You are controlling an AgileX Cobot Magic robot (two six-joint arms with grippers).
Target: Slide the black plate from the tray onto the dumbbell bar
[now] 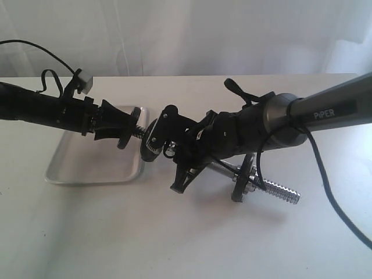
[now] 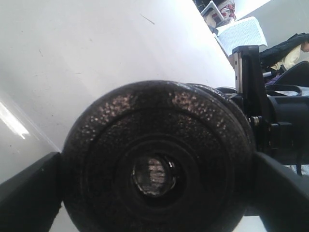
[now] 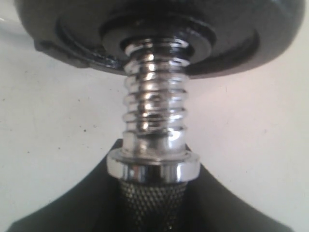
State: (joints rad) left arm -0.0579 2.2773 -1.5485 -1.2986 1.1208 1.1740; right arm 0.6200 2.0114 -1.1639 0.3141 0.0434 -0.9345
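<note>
At the left of the exterior view the tray lies flat on the white worktop. Over its right end the left claw is wide open around the black plate, one finger on each side of the rim, with the plate upright on edge and clear of the tray. The chrome threaded tip of the dumbbell bar shows inside the plate's centre hole, so the plate sits on the end of the bar. A second black disc stands just behind it. Further right, the right claw is closed around the bar's knurled handle, holding the bar tilted above the worktop. Another black disc sits near the bar's far threaded end.
</note>
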